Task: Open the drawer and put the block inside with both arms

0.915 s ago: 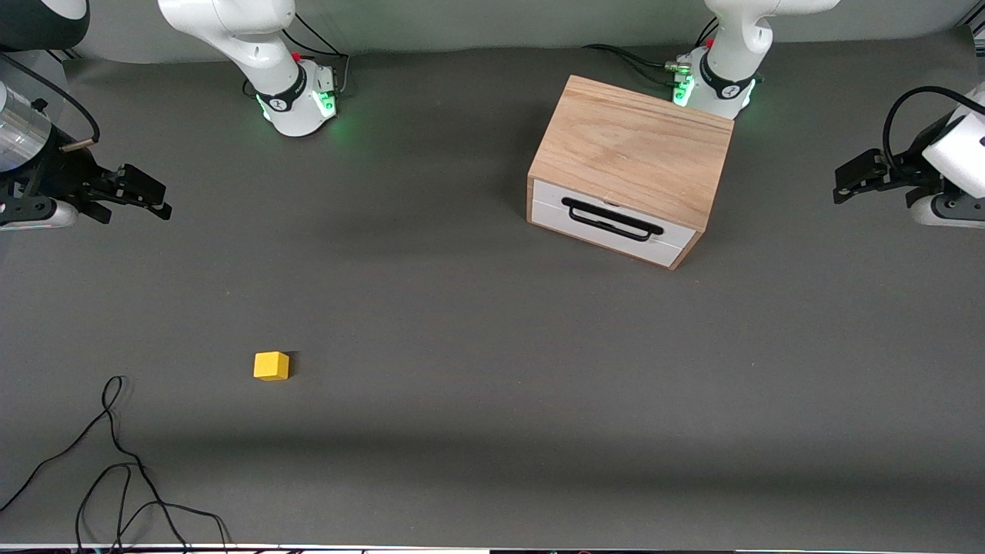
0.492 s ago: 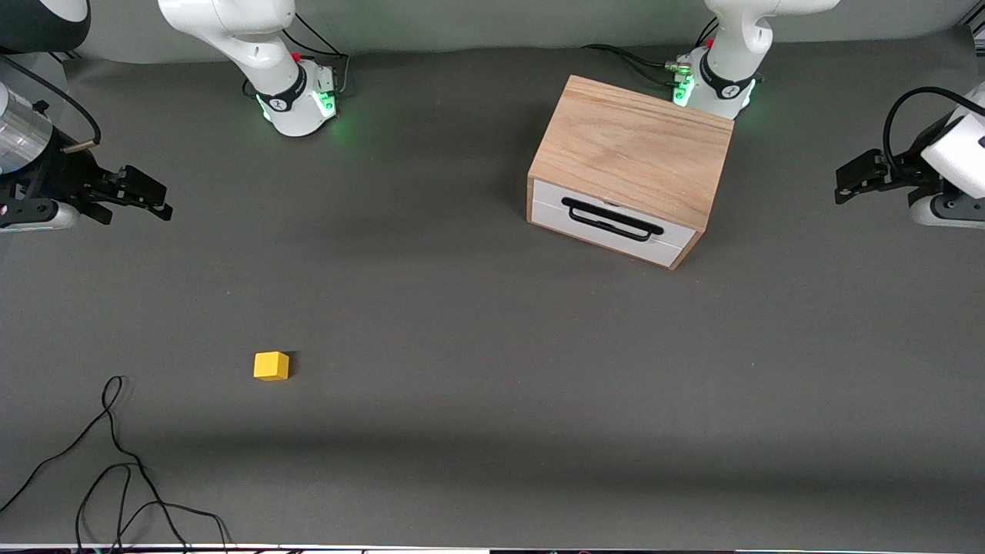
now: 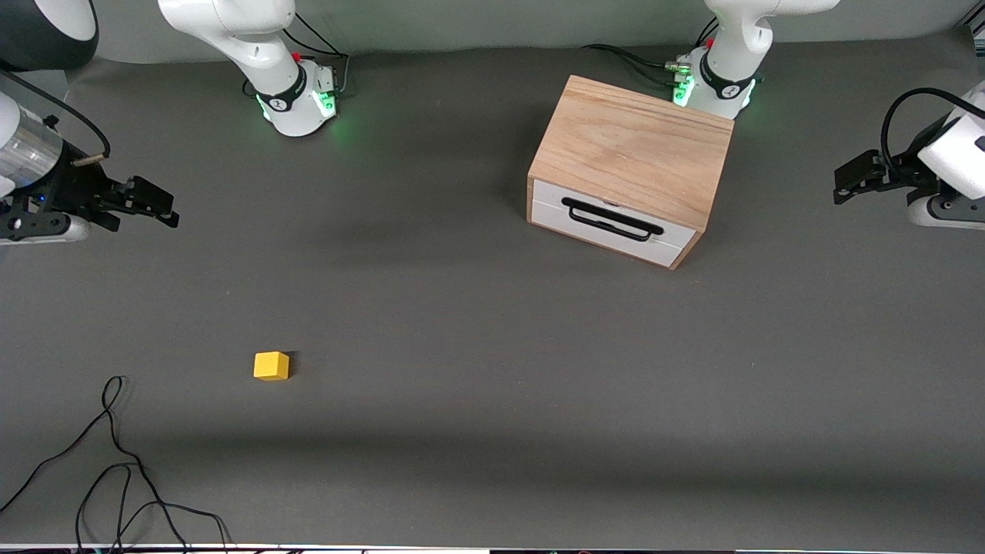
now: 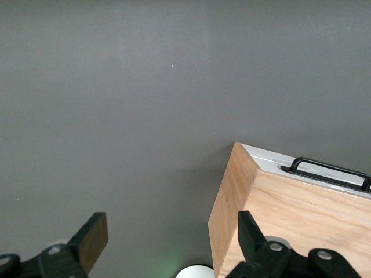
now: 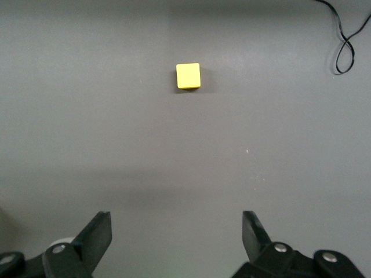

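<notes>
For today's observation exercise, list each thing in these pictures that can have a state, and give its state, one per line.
drawer: shut, flush in the cabinet.
handle: untouched.
block: resting on the table, free, outside the drawer.
left hand: open, empty, up beside the cabinet.
right hand: open, empty, over bare table, with the block in its view.
cable: loose on the table.

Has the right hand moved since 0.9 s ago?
Yes. In the front view the right hand has crept lower and toward the block, which lies where it was; the fingers are open.
</notes>
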`<state>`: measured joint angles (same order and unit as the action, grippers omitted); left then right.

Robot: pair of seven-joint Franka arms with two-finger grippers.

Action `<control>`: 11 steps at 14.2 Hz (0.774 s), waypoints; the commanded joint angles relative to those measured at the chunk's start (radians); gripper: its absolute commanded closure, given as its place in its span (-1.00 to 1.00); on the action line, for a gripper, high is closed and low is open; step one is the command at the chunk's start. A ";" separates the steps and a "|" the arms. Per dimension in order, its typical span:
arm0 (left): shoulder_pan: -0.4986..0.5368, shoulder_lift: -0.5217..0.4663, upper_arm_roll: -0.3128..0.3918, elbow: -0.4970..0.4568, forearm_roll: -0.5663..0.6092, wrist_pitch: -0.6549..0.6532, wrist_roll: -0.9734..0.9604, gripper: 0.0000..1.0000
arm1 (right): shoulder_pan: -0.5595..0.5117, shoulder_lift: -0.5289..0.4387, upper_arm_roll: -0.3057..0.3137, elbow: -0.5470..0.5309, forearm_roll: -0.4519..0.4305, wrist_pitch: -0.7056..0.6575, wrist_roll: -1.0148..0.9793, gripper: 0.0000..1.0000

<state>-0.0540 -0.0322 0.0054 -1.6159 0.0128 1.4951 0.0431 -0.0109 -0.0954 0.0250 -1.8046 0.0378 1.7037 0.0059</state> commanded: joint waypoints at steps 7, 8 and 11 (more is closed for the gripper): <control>-0.032 -0.002 -0.174 0.011 0.001 -0.012 -0.551 -0.99 | 0.008 0.307 0.003 0.226 -0.006 0.080 -0.014 -1.00; -0.033 0.009 -0.209 0.019 -0.001 -0.012 -0.698 -0.99 | 0.008 0.328 0.003 0.228 -0.006 0.103 -0.012 -1.00; -0.035 0.043 -0.335 0.044 -0.001 -0.010 -1.073 -0.99 | 0.009 0.382 0.003 0.226 -0.003 0.201 -0.011 -1.00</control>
<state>-0.0834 -0.0223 -0.2709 -1.6119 0.0094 1.4970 -0.8063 -0.0092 0.2446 0.0320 -1.6138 0.0377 1.8690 0.0057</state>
